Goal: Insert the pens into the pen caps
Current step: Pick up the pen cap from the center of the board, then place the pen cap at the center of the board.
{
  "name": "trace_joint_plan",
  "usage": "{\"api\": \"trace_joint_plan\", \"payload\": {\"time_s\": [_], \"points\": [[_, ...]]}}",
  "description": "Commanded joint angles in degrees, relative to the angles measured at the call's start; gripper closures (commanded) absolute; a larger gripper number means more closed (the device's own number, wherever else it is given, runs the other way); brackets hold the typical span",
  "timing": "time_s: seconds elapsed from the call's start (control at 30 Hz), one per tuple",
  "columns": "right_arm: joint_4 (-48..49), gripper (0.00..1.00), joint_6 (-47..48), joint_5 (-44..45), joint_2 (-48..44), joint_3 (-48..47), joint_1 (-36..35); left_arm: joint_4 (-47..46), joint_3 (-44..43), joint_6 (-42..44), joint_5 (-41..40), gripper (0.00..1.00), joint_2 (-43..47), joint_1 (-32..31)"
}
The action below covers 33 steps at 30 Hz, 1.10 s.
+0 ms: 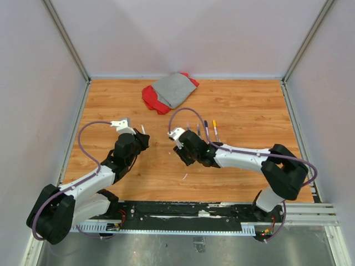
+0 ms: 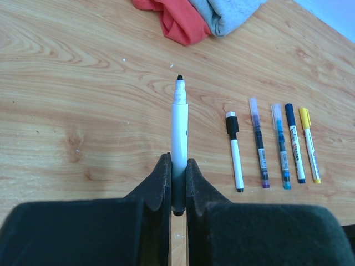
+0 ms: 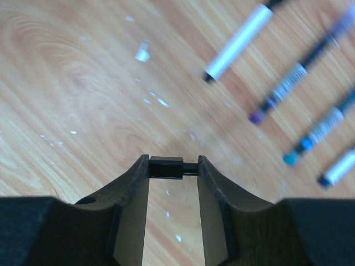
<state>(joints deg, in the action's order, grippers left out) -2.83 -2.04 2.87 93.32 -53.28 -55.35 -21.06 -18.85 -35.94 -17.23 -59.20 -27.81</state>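
I see a light orange-brown wood-grain laminate counter, boards running left to right, grain clear in both wrist views. Three plain pale lilac-white wall panels box it in: back wall, left wall, right wall. Thin silver aluminium frame posts sit at the back corners, left and right. At the near edge a black mounting strip runs across, meeting a silver slotted aluminium rail on the right. Below that is a dull grey metal surface. Light is even and diffuse with soft shadows. No windows are in my view.
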Motion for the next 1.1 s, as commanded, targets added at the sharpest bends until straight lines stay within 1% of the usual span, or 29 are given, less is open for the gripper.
{"api": "trace_joint_plan", "payload": {"time_s": [0.0,0.07,0.13,0.17,0.23,0.3,0.47,0.53,0.6,0.8,0.97,1.07], "points": [[-2.7,0.85,-26.8,19.0,-7.2,5.4,-0.6,-1.8,-1.1,0.0,0.4,1.0,-0.4,0.4],[-6.2,0.83,-36.4,24.4,-9.0,7.0,-0.8,-1.4,-1.3,0.0,0.3,1.0,-0.6,0.4],[-12.7,0.83,-45.5,28.8,-9.2,6.1,-1.1,-1.3,-1.4,-0.1,0.3,0.99,-0.8,0.4],[-17.1,0.84,-49.0,30.1,-8.8,5.3,-1.2,-1.3,-1.5,-0.2,0.3,0.99,-0.9,0.4],[-23.1,0.83,-56.1,31.7,-7.7,3.1,-1.5,-1.4,-1.5,-0.2,0.5,1.0,-1.2,0.4],[-28.6,0.84,-62.3,32.0,-6.1,1.1,-1.5,-1.3,-1.5,-0.2,0.6,1.0,-1.3,0.4],[-35.6,0.82,-70.8,29.6,-2.2,-2.1,-1.7,-1.2,-1.6,0.0,0.3,0.99,-1.0,0.4],[-36.5,0.81,-72.5,29.2,-1.1,-2.3,-1.8,-1.2,-1.6,0.0,0.2,0.99,-1.0,0.4],[-36.2,0.77,-73.5,29.0,-0.5,-1.9,-1.8,-1.3,-1.6,0.1,0.3,0.99,-1.2,0.3],[-32.8,0.72,-72.5,27.9,0.1,-0.1,-1.8,-1.5,-1.6,0.1,0.4,0.99,-1.6,0.4],[-26.8,0.59,-69.1,25.4,-1.1,2.4,-1.8,-1.6,-1.7,0.1,0.6,0.99,-2.0,0.4],[-26.3,0.53,-68.1,25.2,-2.2,3.1,-1.8,-1.5,-1.7,0.0,0.6,1.0,-2.0,0.4]]}}
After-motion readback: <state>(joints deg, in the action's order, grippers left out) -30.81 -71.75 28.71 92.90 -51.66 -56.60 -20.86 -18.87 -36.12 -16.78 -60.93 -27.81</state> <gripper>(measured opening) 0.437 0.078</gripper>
